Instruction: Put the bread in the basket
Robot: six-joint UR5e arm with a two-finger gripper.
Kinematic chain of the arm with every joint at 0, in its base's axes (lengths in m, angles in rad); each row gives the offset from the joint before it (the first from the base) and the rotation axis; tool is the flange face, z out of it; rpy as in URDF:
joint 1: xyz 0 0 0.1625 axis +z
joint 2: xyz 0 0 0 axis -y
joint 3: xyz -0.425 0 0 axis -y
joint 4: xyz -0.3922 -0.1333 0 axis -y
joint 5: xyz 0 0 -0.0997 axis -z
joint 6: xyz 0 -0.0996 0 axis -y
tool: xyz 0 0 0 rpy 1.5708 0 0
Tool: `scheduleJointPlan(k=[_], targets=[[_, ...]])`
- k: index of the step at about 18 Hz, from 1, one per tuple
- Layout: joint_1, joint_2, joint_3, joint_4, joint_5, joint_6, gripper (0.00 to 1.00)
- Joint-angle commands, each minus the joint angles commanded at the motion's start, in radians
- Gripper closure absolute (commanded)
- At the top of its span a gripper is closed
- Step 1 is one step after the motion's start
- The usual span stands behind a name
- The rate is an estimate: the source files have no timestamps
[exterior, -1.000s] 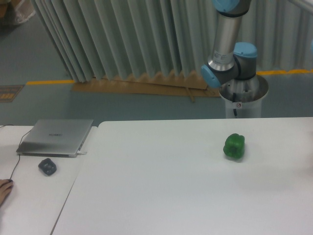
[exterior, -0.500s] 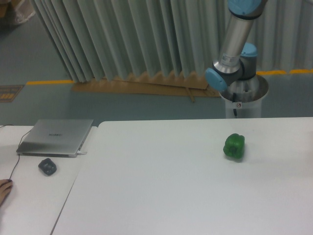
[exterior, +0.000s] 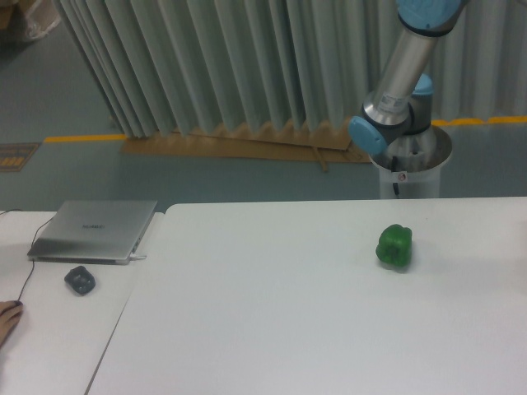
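Lying at the near left edge of the picture, a fingertip of a person's hand (exterior: 7, 317) rests on the smaller white side counter (exterior: 58, 329), nearer and left of the closed silver-grey laptop (exterior: 95, 230). Just in front of that laptop sits a small dark grey rounded mouse (exterior: 80, 281), with a thin dark cable (exterior: 29, 262) running from the laptop's left side toward the near edge. To the laptop's right, a wide white counter (exterior: 288, 313) fills most of the foreground, and on it, well to the right of the laptop, stands a glossy green bell pepper (exterior: 394, 245), alone and touching nothing else. Farther back than the laptop and far to its right rises the robot arm (exterior: 398, 82), a silver tube with light blue joints on a round metal base (exterior: 410, 164) behind the counter; its upper part leaves the picture at the top, so the robot's hand is out of view and whether it is spread or pressed together cannot be told. Neither the bread nor the basket shows anywhere in the picture. Farthest back hangs a pale pleated curtain (exterior: 206, 66) above a grey floor marked with a yellow line (exterior: 82, 137).
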Motion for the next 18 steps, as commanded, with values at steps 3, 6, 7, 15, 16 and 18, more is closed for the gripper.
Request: scheduleJointPlan(k=[3, 6, 7, 15, 16, 18], targets=[[-0.011, 0.002, 0.000, 0.000, 0.000, -0.003, 0.00], [-0.064, 0.014, -0.015, -0.002, -0.003, -0.104, 0.00], [-0.105, 0.031, -0.029, -0.003, -0.002, -0.162, 0.00], [-0.296, 0.100, -0.055, -0.018, -0.060, -0.353, 0.00], [-0.319, 0.103, -0.054, -0.037, -0.055, -0.362, 0.00], [-0.386, 0.113, -0.049, -0.080, 0.019, -0.364, 0.00]])
